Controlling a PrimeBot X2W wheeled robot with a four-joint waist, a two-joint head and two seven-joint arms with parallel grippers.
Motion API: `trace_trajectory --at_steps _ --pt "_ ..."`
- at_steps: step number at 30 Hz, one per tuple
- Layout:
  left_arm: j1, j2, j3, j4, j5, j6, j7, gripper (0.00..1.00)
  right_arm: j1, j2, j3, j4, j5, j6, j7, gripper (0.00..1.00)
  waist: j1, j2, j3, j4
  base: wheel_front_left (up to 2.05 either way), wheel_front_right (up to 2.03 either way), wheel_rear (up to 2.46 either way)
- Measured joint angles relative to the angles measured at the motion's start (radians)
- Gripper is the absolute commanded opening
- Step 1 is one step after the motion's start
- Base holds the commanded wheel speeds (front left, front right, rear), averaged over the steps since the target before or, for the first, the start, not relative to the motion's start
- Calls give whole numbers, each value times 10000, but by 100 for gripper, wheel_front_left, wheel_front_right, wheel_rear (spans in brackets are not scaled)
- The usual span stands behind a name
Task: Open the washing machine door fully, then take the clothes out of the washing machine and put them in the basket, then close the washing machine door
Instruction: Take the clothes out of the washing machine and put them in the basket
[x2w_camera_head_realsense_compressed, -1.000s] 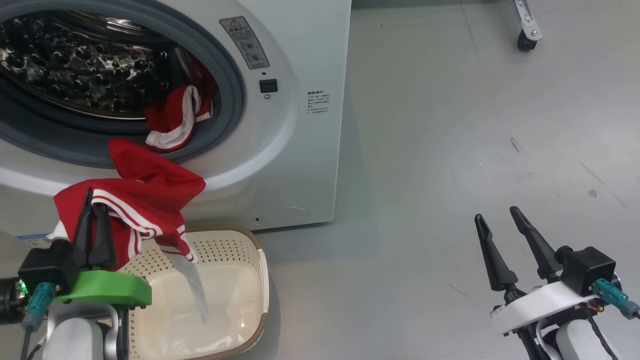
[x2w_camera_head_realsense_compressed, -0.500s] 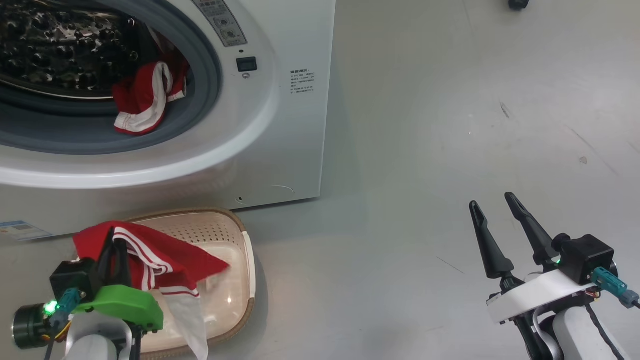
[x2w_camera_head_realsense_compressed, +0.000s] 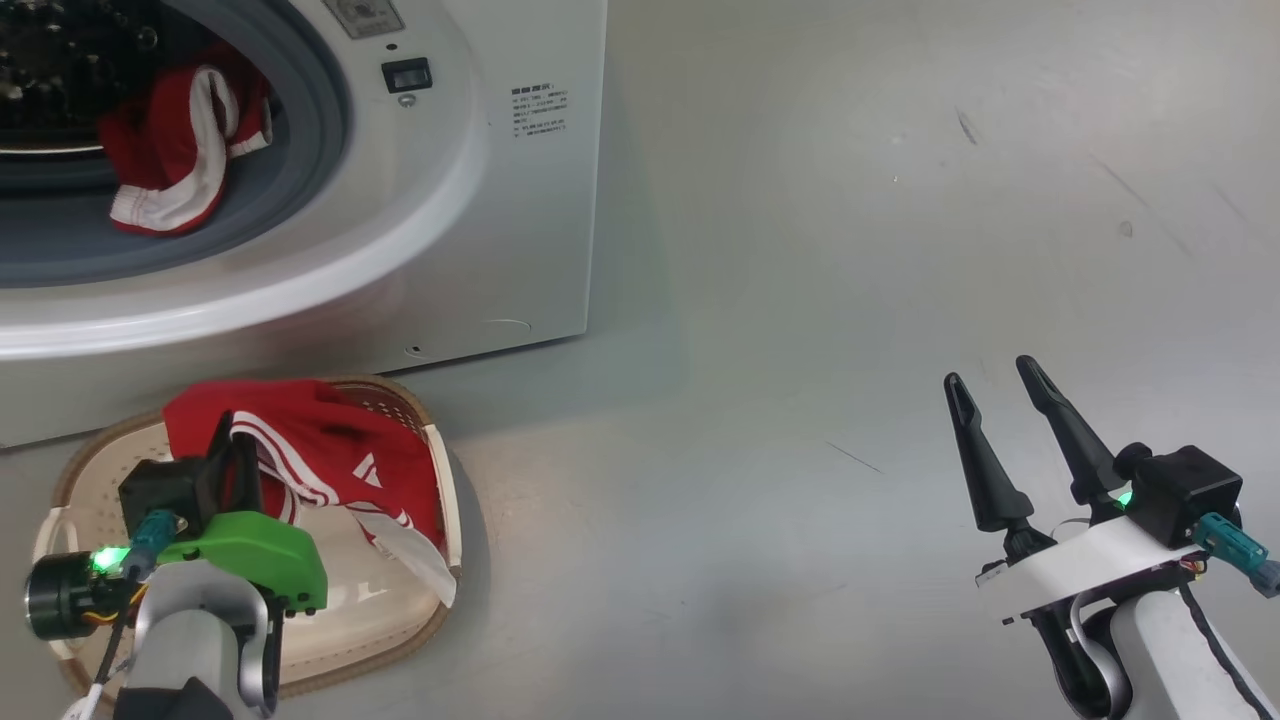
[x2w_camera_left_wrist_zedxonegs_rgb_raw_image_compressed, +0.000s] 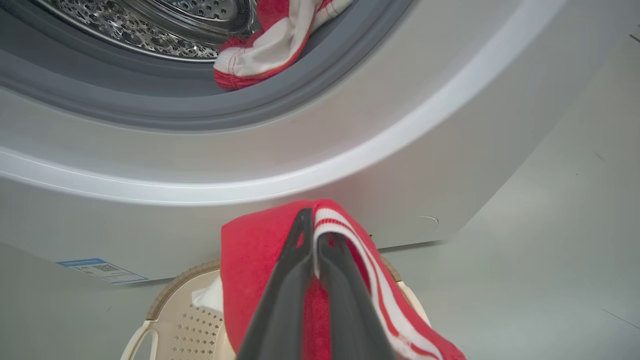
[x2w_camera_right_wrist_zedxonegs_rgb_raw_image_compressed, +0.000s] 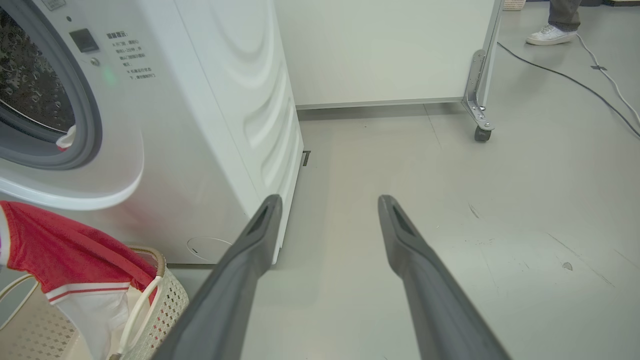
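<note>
The white washing machine (x2w_camera_head_realsense_compressed: 500, 200) stands at the upper left with its grey-ringed port uncovered; its door is out of view. One red and white garment (x2w_camera_head_realsense_compressed: 175, 150) lies on the port's lower lip, and the left wrist view shows it too (x2w_camera_left_wrist_zedxonegs_rgb_raw_image_compressed: 260, 55). My left gripper (x2w_camera_head_realsense_compressed: 232, 440) is shut on a second red striped garment (x2w_camera_head_realsense_compressed: 340, 460), low over the cream basket (x2w_camera_head_realsense_compressed: 85, 470). That cloth drapes over the basket's right rim. Along my left gripper (x2w_camera_left_wrist_zedxonegs_rgb_raw_image_compressed: 312, 225) the fingers pinch the red fabric (x2w_camera_left_wrist_zedxonegs_rgb_raw_image_compressed: 255, 270). My right gripper (x2w_camera_head_realsense_compressed: 992, 372) stands open and empty over bare floor at the lower right.
The basket (x2w_camera_right_wrist_zedxonegs_rgb_raw_image_compressed: 165, 300) sits on the floor right against the machine's front. A wheeled white cart (x2w_camera_right_wrist_zedxonegs_rgb_raw_image_compressed: 482, 132) stands behind the machine. A person's shoe (x2w_camera_right_wrist_zedxonegs_rgb_raw_image_compressed: 550, 35) and a cable (x2w_camera_right_wrist_zedxonegs_rgb_raw_image_compressed: 575, 80) are on the floor at the far right.
The head camera has swung right and down. My left gripper has lowered the red garment from the port's height to the basket. The right gripper stays open.
</note>
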Motion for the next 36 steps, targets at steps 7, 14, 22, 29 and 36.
trace_trajectory --at_steps 7,14,22,29,36 --pt "-389 196 259 963 21 203 247 0 -174 -23 -100 -52 12 0 0 100 0 0 559 -290 0 0 0" --pt "-693 224 732 2002 -169 393 318 0 -208 -219 -213 -98 15 0 0 100 1 0 1023 -410 0 0 0" --pt "-1359 299 1081 2943 -391 554 244 0 -417 -374 -393 -272 15 0 0 100 1 0 1504 -353 0 0 0" --pt "-1656 311 1099 3453 -389 575 -86 0 -548 -370 -366 -270 15 0 0 100 1 0 1577 -273 0 0 0" --pt "-1893 286 1187 4148 -616 575 -102 100 -586 -359 -309 -263 15 0 0 100 1 0 1541 -230 0 0 0"
